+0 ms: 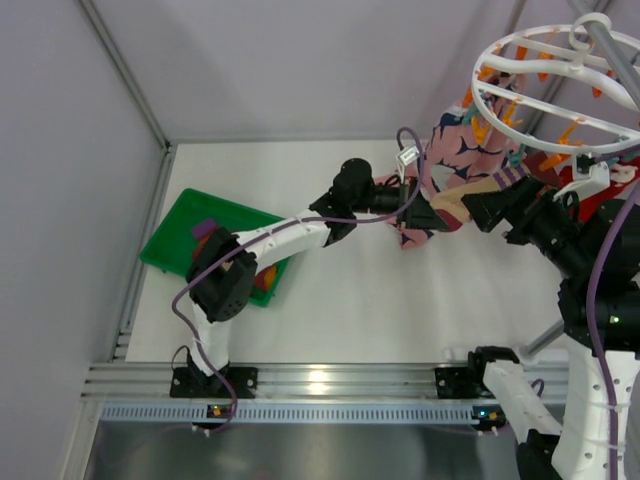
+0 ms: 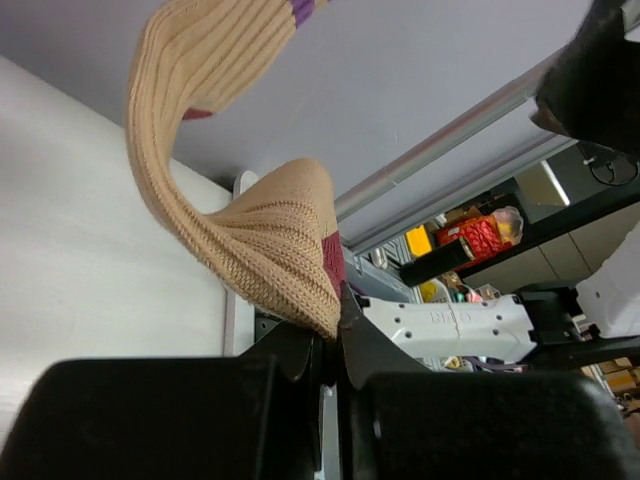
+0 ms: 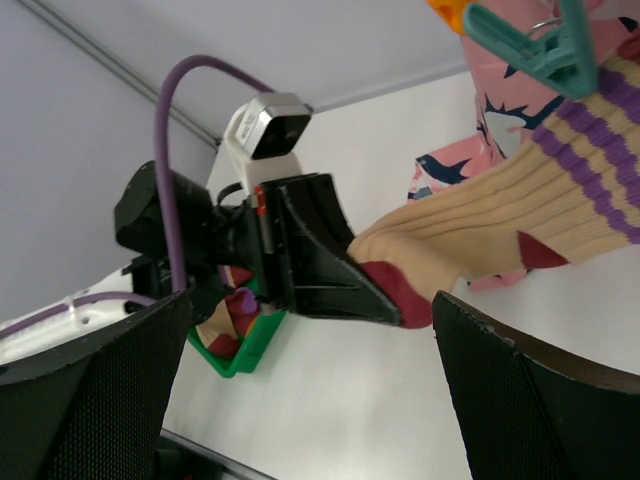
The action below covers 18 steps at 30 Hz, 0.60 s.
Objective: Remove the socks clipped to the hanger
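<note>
The white ring hanger hangs at the upper right with orange and teal pegs. A tan sock with purple stripes and a maroon toe hangs from a teal peg. My left gripper is shut on the sock's toe end. It shows as the black jaws in the right wrist view and reaches to mid-table in the top view. My right gripper is open wide and empty. It sits just right of the sock, below the hanger.
A pink cloth with navy and white print hangs behind the sock. A green tray with several socks in it sits at the left on the table. Grey frame poles run along the walls.
</note>
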Each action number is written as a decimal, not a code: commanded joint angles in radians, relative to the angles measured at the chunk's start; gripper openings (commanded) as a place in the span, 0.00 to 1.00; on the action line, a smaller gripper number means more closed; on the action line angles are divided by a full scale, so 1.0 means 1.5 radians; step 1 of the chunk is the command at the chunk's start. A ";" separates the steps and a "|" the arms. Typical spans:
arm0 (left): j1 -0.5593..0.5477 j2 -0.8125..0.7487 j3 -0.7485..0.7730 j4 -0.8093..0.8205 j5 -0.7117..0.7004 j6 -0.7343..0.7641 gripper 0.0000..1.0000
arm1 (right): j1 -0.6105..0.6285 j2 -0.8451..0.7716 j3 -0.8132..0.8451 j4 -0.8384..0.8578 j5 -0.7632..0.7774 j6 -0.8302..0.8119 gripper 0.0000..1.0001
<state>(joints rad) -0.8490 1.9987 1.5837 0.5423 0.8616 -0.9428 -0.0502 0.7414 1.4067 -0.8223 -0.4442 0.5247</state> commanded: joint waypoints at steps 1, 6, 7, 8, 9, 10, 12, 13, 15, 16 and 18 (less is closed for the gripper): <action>0.007 -0.089 -0.065 0.026 0.020 -0.021 0.00 | 0.010 0.001 0.003 0.045 0.045 -0.032 1.00; 0.025 -0.147 -0.117 0.026 0.035 -0.043 0.00 | 0.010 0.016 0.021 0.042 0.072 -0.051 1.00; 0.026 -0.153 -0.126 0.026 0.039 -0.048 0.00 | 0.010 0.020 0.026 0.041 0.072 -0.051 0.99; 0.027 -0.168 -0.130 0.026 0.042 -0.054 0.00 | 0.010 0.027 0.028 0.043 0.070 -0.053 1.00; 0.029 -0.177 -0.133 0.026 0.047 -0.054 0.00 | 0.010 0.028 0.028 0.045 0.069 -0.053 0.99; 0.029 -0.184 -0.141 0.026 0.046 -0.052 0.00 | 0.010 0.033 0.028 0.048 0.070 -0.055 1.00; 0.032 -0.207 -0.148 0.026 0.046 -0.050 0.00 | 0.010 0.037 0.034 0.052 0.081 -0.057 1.00; 0.033 -0.218 -0.155 0.026 0.046 -0.055 0.00 | 0.011 0.044 0.043 0.053 0.089 -0.061 1.00; 0.037 -0.226 -0.161 0.026 0.046 -0.060 0.00 | 0.010 0.054 0.059 0.046 0.100 -0.065 0.99; 0.037 -0.229 -0.165 0.026 0.048 -0.067 0.00 | 0.010 0.061 0.070 0.039 0.109 -0.072 0.99; 0.037 -0.238 -0.170 0.026 0.050 -0.073 0.00 | 0.010 0.083 0.106 0.019 0.139 -0.078 0.99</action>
<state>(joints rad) -0.7990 1.6962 1.3464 0.5392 0.9161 -1.0275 -0.0483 0.8402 1.4773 -0.8085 -0.3038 0.4427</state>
